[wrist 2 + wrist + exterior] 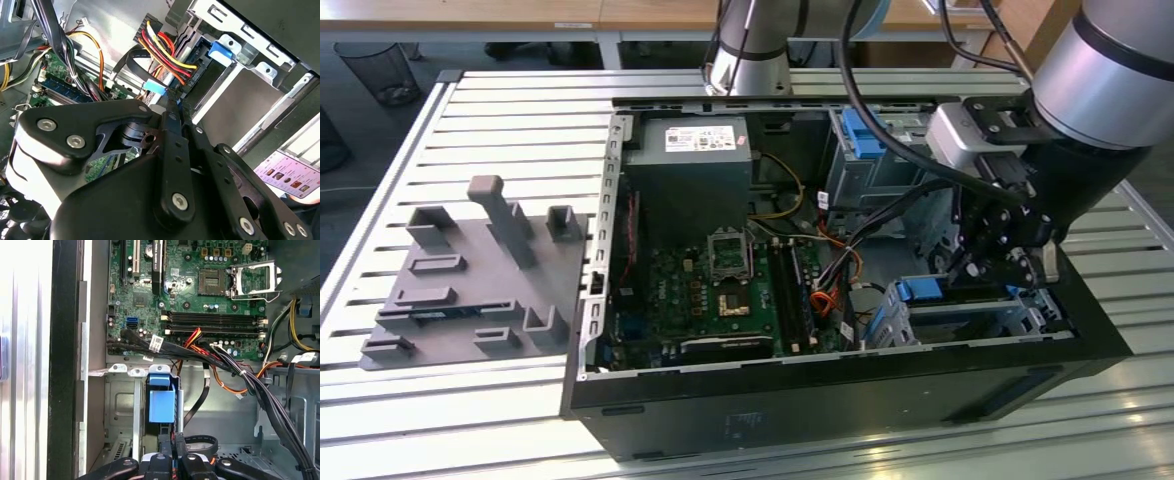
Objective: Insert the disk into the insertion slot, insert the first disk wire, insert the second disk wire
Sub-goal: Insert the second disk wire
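The disk sits in the insertion slot point(981, 318), a low silver cage at the case's corner on the exterior view's right. Its blue carrier frame point(922, 290) point(161, 405) point(220, 51) faces the motherboard. A plug with red, yellow and black wires point(175, 62) sits at the disk's end. Beside it a flat black wire ends in a light-blue plug point(153, 87). My gripper point(983, 283) point(172, 100) point(172, 452) reaches down at that end, its fingers shut together with the tips on the light-blue plug.
The open black computer case point(854, 400) rests on a slatted metal table point(480, 100). Bundled cables point(235, 370) cross above the motherboard point(720, 280). A taller metal bay with a blue bracket point(861, 135) stands behind. A grey fixture block point(474, 280) lies on the exterior view's left.
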Robot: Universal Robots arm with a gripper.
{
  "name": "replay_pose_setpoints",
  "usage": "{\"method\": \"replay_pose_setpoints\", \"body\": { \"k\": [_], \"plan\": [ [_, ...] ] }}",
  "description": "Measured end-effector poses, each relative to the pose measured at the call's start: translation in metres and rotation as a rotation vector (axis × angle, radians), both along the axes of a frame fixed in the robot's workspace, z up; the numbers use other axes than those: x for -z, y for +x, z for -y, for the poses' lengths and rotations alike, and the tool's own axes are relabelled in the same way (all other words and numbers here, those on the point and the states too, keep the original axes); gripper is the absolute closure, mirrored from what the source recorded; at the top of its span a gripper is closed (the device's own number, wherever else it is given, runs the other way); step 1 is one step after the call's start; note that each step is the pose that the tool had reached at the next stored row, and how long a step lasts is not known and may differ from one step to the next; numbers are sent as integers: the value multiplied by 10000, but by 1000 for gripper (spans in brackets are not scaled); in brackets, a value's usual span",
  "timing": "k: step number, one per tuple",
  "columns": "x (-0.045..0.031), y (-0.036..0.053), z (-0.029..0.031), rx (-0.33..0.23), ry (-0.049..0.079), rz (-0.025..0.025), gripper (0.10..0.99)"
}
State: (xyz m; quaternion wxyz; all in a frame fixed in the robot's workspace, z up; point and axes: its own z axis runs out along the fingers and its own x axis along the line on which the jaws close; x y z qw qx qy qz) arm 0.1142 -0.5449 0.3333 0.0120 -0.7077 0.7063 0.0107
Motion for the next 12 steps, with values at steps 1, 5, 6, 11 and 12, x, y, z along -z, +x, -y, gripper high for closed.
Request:
{"method": "replay_pose_setpoints", "body": {
  "k": [1, 5, 6, 11, 12],
  "plan": [
    [0, 4, 1, 0, 1, 0, 937],
    [10, 7, 2, 2, 2, 0, 937],
    [15, 7, 2, 1, 1, 0, 937],
    [48, 7, 2, 1, 0, 0, 937],
    [49, 7, 2, 1, -3, 0, 937]
  ]
}}
